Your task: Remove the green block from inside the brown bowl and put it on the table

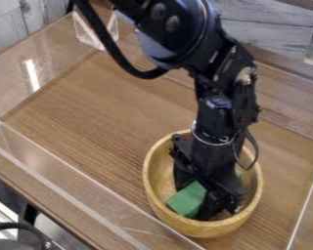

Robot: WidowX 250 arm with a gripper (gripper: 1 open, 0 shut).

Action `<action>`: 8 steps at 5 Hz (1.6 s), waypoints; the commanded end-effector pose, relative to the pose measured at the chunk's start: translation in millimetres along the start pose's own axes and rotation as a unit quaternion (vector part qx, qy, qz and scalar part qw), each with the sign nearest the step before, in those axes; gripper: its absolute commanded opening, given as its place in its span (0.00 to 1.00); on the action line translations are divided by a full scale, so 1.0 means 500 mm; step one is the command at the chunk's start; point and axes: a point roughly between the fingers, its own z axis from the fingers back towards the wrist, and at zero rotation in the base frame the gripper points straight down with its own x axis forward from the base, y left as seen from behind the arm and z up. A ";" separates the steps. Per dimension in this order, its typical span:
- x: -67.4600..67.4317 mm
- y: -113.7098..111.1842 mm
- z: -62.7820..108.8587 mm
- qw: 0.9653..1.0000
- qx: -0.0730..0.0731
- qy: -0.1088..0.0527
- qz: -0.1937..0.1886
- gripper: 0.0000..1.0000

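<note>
The brown bowl (154, 182) stands on the table (107, 107) near its front right. The green block (187, 201) lies inside it, with only its near end showing below the black hand. My gripper (206, 191) points straight down and reaches deep into the bowl, one finger on each side of the block. The fingers (231, 201) stand close to the block. The hand hides whether they press on it. The block still rests low in the bowl.
Clear acrylic walls (48, 59) edge the tabletop on the left and along the front (81, 190). A small clear acrylic piece (94, 34) stands at the back left. Bare wood stretches to the left of and behind the bowl.
</note>
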 end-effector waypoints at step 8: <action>0.012 0.008 0.016 1.000 0.016 -0.011 0.000 1.00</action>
